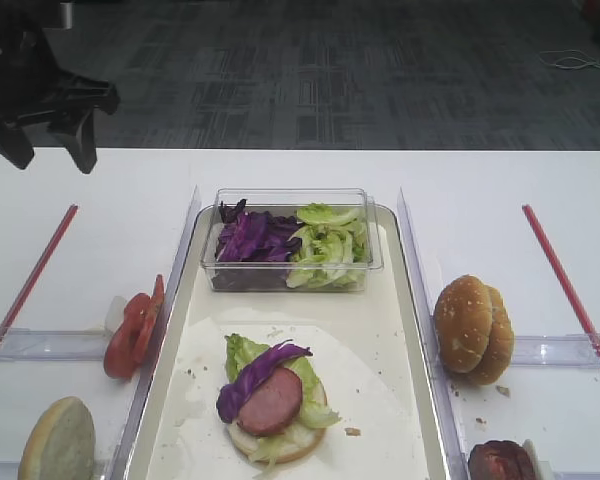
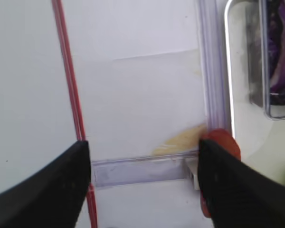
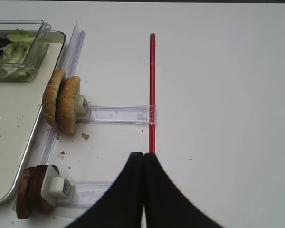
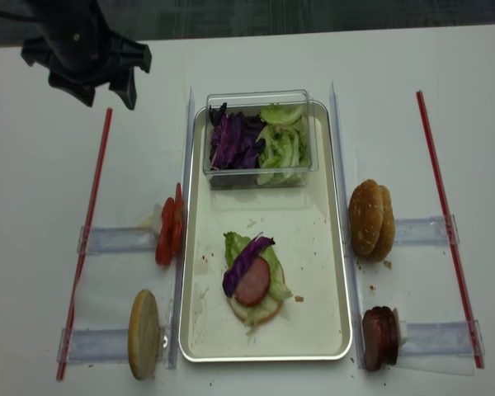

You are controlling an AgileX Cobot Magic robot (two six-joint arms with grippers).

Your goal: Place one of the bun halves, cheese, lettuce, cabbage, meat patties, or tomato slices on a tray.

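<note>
While the left claw hangs spread and empty above the table's far-left corner | stack on tray: bun, lettuce, patty, cabbage draped on top | tomato slices wait beside the tray, likely next | right claw pressed together.

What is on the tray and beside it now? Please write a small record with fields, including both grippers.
tray: holds clear box of purple cabbage and lettuce, and the stack
stack: bun half, lettuce, meat patty, cabbage strip on top
left of tray: tomato slices, pale bun half
right of tray: sesame bun halves, meat patties
left gripper: open, empty, above table
right gripper: shut, empty
</note>
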